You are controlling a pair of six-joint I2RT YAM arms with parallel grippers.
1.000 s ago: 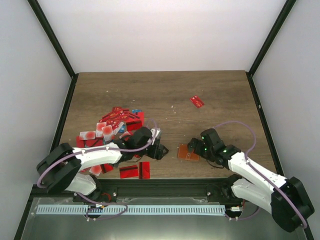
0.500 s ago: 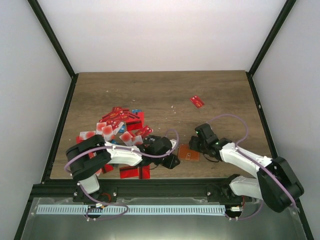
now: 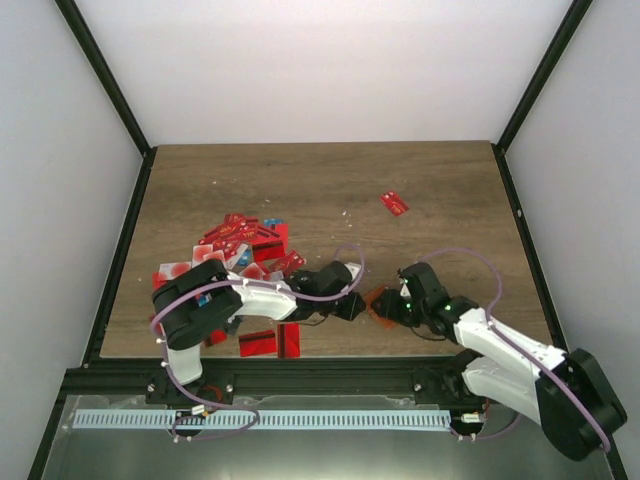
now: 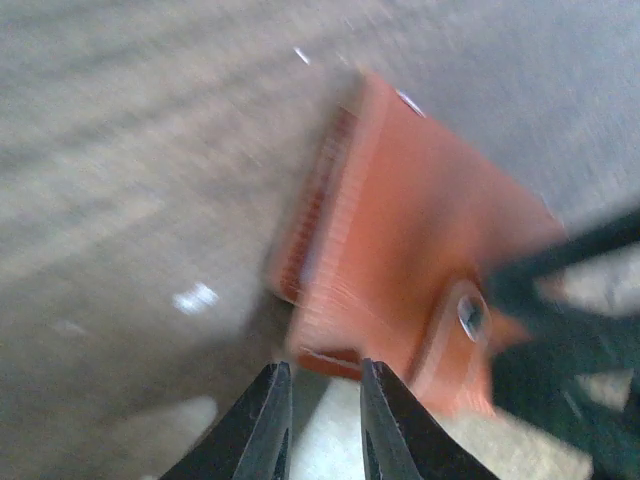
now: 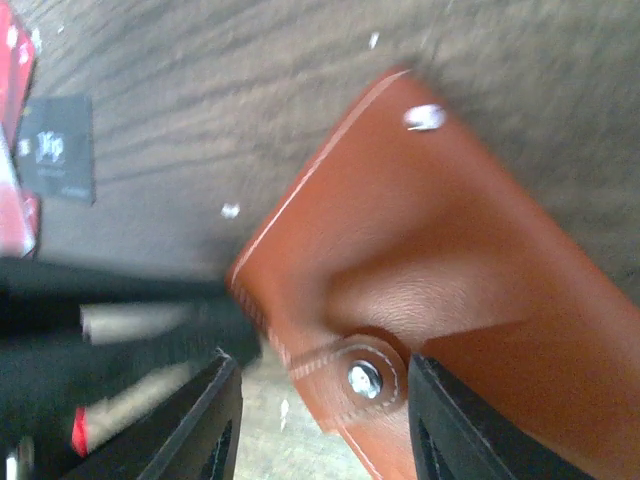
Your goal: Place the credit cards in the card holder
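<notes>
The wooden bench [image 3: 330,180] carries everything. The credit cards [image 3: 238,245] are heaped on its left half, overlapping and mostly red. One red card [image 3: 394,203] lies well apart toward the far right. The card holder [image 3: 379,301] lies near the front edge, to the right of the heap and between the two claws. It appears folded shut, and no card is seen in it.

The left claw [image 4: 322,420] is drawn narrow, with the holder's near edge right at its tips. Through the blur it cannot be told whether that edge is pinched. The right claw [image 5: 325,420] is spread about halfway, astride the corner that bears the snap stud [image 5: 365,378]. Whether its pads press on the leather cannot be told either.

The holder is judged to be light, thin and pliant, with a smooth face on which a pad could slide. It would likely bend or skid rather than lift if pushed flat. The best hold is judged to be at an edge or at the stud tab, where the layers are thickest. One side should be steadied while the other is peeled open.

The cards are judged to be stiff, slick and very thin. They would be taken most easily by an edge that is propped up on a neighbouring card.
</notes>
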